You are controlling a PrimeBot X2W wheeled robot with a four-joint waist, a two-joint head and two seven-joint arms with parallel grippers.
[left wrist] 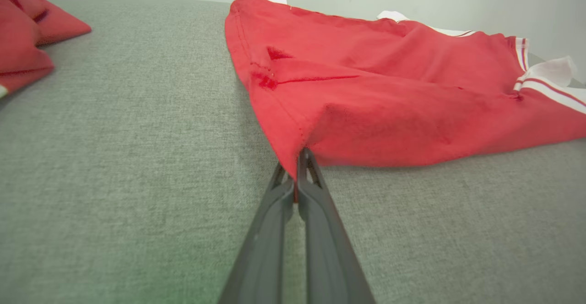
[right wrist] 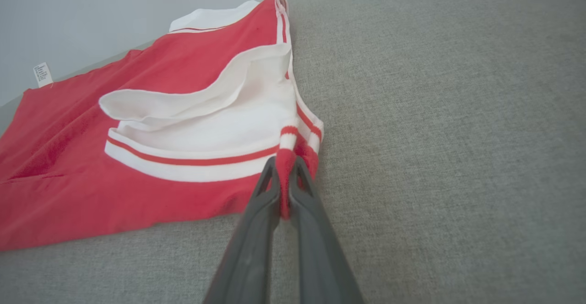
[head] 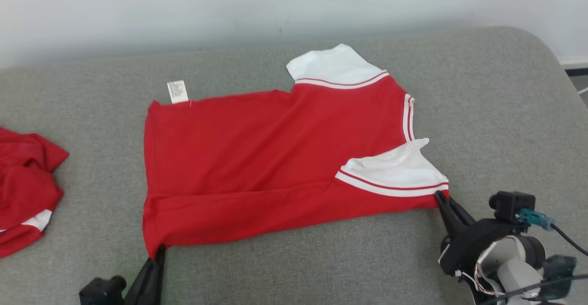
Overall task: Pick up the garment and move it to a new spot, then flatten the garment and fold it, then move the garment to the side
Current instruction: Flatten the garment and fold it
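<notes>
The garment [head: 257, 158] is a red shirt with white sleeves and striped trim, lying spread on the grey cushion with its near long edge folded over. My left gripper [head: 158, 251] is shut on the garment's near left corner; the left wrist view has red cloth [left wrist: 348, 107] pinched between the fingertips of my left gripper [left wrist: 296, 157]. My right gripper [head: 440, 197] is shut on the near right corner by the white sleeve [head: 399, 169]. In the right wrist view a red fold of the garment [right wrist: 174, 89] is clamped in my right gripper [right wrist: 284, 169].
A second red garment [head: 23, 185] lies crumpled at the left edge of the grey cushion [head: 505, 126]. A white care label [head: 177, 91] sticks out at the shirt's far left corner. A pale wall stands behind the cushion.
</notes>
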